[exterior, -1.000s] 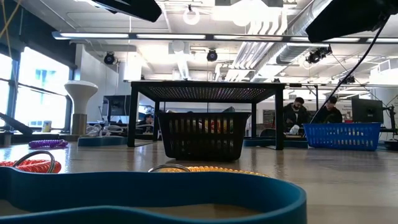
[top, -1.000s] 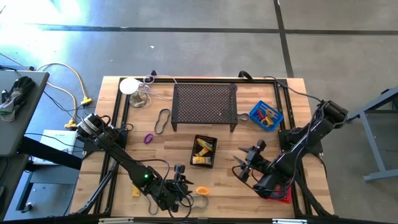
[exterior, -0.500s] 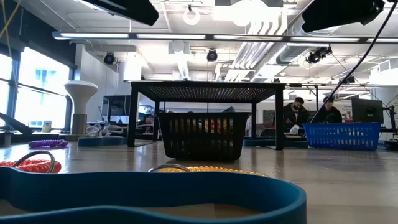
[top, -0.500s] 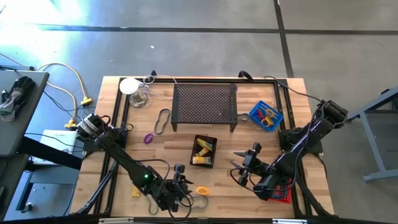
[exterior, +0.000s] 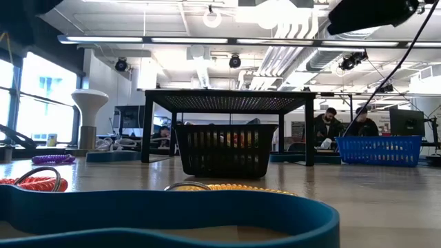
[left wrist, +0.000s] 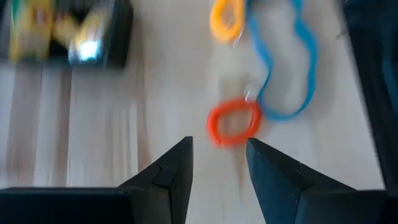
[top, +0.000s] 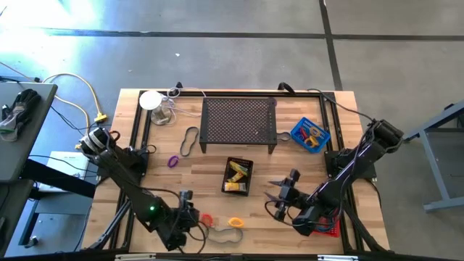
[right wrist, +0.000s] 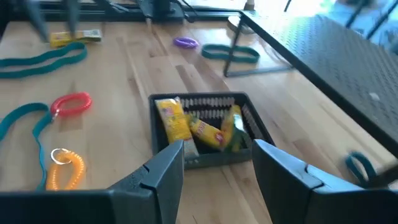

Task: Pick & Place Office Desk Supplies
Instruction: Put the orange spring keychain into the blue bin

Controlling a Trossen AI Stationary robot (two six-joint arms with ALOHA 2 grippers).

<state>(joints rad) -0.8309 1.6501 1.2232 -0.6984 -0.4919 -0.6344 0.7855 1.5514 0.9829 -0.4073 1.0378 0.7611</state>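
Observation:
The office desk supplies lie scattered on the wooden table. A red ring (top: 206,219) (left wrist: 233,122), an orange ring (top: 235,222) (left wrist: 227,17) and a long band loop (top: 217,232) (left wrist: 286,68) lie by the near edge. Yellow packets (right wrist: 186,124) sit in the black basket (top: 238,176). A purple ring (top: 173,161) and a dark band (top: 190,141) lie farther back. My left gripper (top: 190,212) (left wrist: 219,162) hovers open just left of the red ring, pointing toward it. My right gripper (top: 272,199) (right wrist: 217,165) hangs open to the right of the black basket.
A large black perforated stand (top: 239,123) occupies the far middle, with a blue basket (top: 310,134) to its right and a white object (top: 151,100) at the far left. A red basket (top: 328,229) lies under the right arm. A yellow packet (right wrist: 74,37) rests near the left arm.
My left gripper has swung toward the table's left edge and tipped, uncovering the red ring it stood over. My right gripper has rolled and drifted slightly toward the near edge. Both stay open, and no object has moved.

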